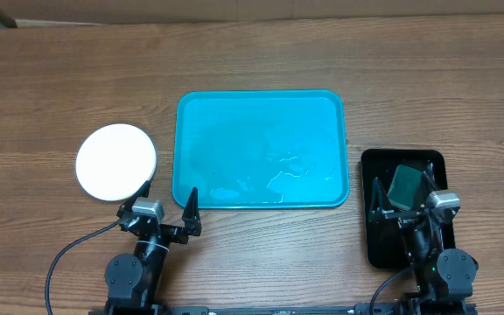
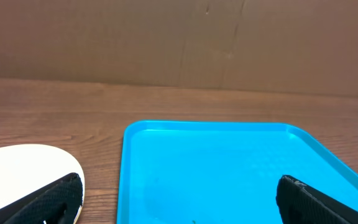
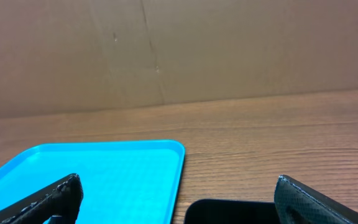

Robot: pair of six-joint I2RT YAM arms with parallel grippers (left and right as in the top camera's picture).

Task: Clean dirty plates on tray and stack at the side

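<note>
The turquoise tray (image 1: pixel 261 131) lies in the middle of the table with nothing on it but a few wet streaks near its front edge. A round white plate (image 1: pixel 116 160) lies on the wood to its left; only this top face shows, so I cannot tell whether other plates lie under it. My left gripper (image 1: pixel 166 197) is open and empty, between the plate and the tray's front left corner. My right gripper (image 1: pixel 402 188) is open and empty over the black tray. The left wrist view shows the plate (image 2: pixel 17 168), the tray (image 2: pixel 216 162) and the open jaws (image 2: pixel 179 186).
A smaller black tray (image 1: pixel 370 166) stands to the right of the turquoise one, with a dark green sponge (image 1: pixel 405 184) in it. The right wrist view shows the open jaws (image 3: pixel 178 183), the turquoise tray's corner (image 3: pixel 104 168) and the black tray's edge (image 3: pixel 229 211). A cardboard wall stands behind the table.
</note>
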